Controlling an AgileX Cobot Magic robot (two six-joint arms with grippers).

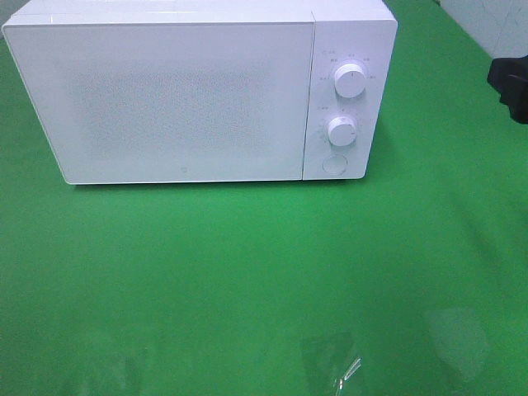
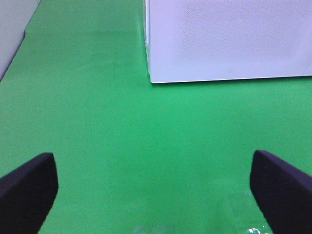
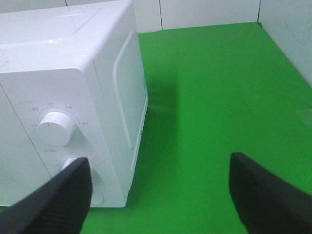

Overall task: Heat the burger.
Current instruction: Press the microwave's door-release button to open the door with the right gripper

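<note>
1. Closest in: my left jaws are wide apart and holding nothing, hovering over the bare desk (image 2: 122, 122) in front of the microwave (image 2: 229, 39). If I dip too low here I'd scrape the desk.
2. My right jaws are also apart and empty, off the microwave's dial side. A careless swing in could bump the upper dial (image 3: 54, 127) or shove the whole box.
3. Further back, the door (image 1: 165, 99) is shut. The burger isn't in any view. It might be inside the microwave, I can't tell. Twisting dials on an empty oven would be the real goof.
</note>
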